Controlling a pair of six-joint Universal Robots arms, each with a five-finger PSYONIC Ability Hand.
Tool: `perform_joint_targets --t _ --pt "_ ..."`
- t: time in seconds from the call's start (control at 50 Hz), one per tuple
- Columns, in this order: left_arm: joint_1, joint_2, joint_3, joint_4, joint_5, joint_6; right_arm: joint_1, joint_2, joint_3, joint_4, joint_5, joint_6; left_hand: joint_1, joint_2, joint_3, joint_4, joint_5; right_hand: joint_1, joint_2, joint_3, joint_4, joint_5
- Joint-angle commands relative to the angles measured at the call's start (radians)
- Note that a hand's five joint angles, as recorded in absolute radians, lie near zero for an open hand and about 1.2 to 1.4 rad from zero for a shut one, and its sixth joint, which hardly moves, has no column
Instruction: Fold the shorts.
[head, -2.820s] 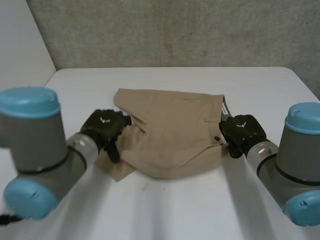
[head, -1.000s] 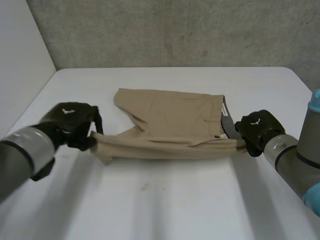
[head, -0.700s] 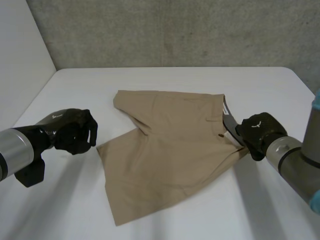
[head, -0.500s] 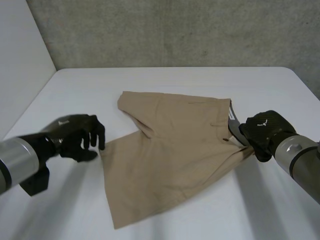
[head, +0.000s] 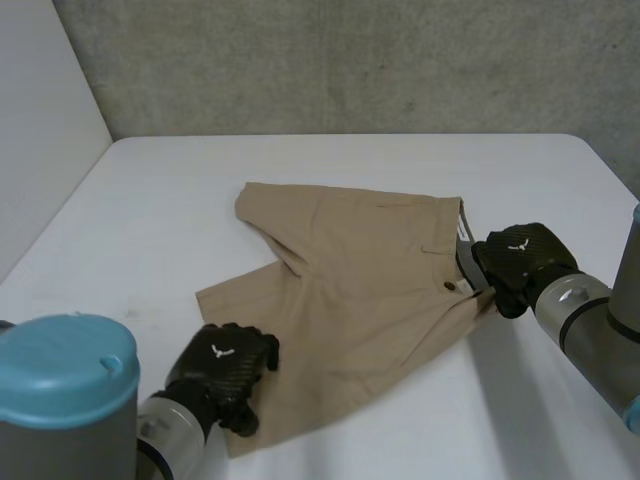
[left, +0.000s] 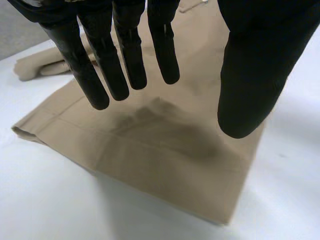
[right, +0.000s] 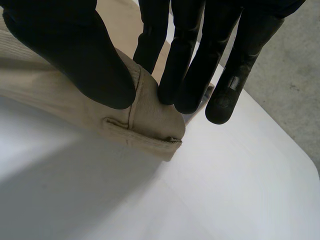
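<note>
You had the tan shorts (head: 360, 270) spread flat on the white counter (head: 350, 160), with the waistband at the right side and the legs pointing left. Your right hand (head: 515, 262) pinched the near corner of the waistband between its thumb and fingers. Your left hand (head: 222, 365) hung just over the hem of the near leg, fingers straight and spread, thumb apart, grasping nothing.
</note>
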Motion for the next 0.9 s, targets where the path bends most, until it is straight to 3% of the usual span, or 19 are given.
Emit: perform_joint_targets --t 0.02,0.46,0.56,0.62,0.78,0.9 --pt "-0.043 -0.04 -0.001 -0.002 0.007 0.001 0.004 0.044 0.003 -0.011 0.001 0.015 0.155 0.158 0.161 0.156 0.155 0.435 0.221 0.22 0.209 0.231" --pt "-0.05 -0.15 0.009 0.104 -0.021 0.002 0.004 0.044 0.004 -0.017 -0.001 0.017 0.161 0.164 0.167 0.162 0.161 0.435 0.221 0.22 0.209 0.231" --pt "-0.05 -0.161 0.014 0.107 -0.022 0.002 0.006 0.044 0.004 -0.017 -0.001 0.017 0.48 0.484 0.486 0.482 0.481 0.435 0.221 0.22 0.209 0.231" --pt "-0.05 -0.159 0.015 0.118 -0.024 0.002 0.006 0.044 0.004 -0.017 -0.001 0.017 0.814 0.817 0.82 0.815 0.814 0.435 0.221 0.22 0.209 0.231" --pt "-0.05 -0.118 0.029 0.112 -0.088 0.043 0.006 0.038 0.004 -0.009 0.001 0.012 0.815 0.819 0.821 0.816 0.816 0.435 0.221 0.22 0.209 0.231" --pt "-0.043 0.037 0.029 0.022 -0.084 0.126 -0.006 -0.04 0.006 0.102 -0.009 -0.075 0.815 0.819 0.821 0.816 0.816 0.435 0.221 0.22 0.209 0.231"
